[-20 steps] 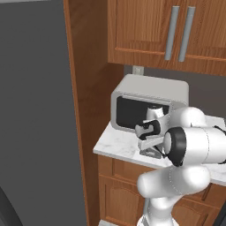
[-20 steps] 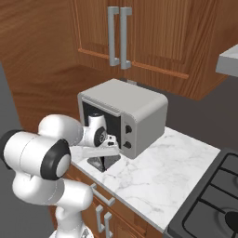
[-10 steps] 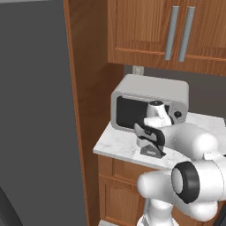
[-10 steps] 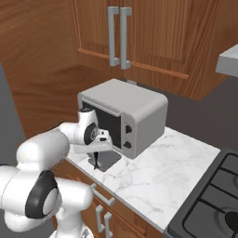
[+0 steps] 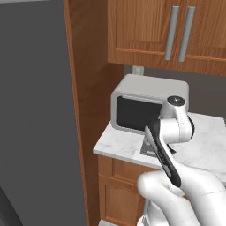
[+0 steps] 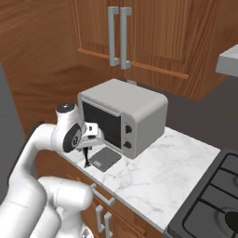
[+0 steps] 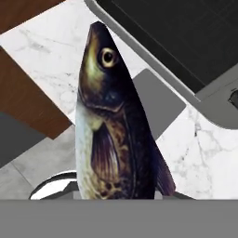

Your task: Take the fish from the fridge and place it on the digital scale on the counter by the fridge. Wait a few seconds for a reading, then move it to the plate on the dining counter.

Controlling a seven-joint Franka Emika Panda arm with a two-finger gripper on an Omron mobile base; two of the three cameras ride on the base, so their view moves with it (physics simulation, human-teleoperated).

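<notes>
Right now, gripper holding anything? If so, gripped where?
Yes. The gripper is shut on the fish, holding it around the middle of its body; the head points up, the tail down beside the digital scale by the microwave.

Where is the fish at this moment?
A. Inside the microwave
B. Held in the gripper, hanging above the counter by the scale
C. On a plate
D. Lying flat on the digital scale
B: the fish hangs from the gripper, tail down beside the grey digital scale in front of the microwave.
</notes>
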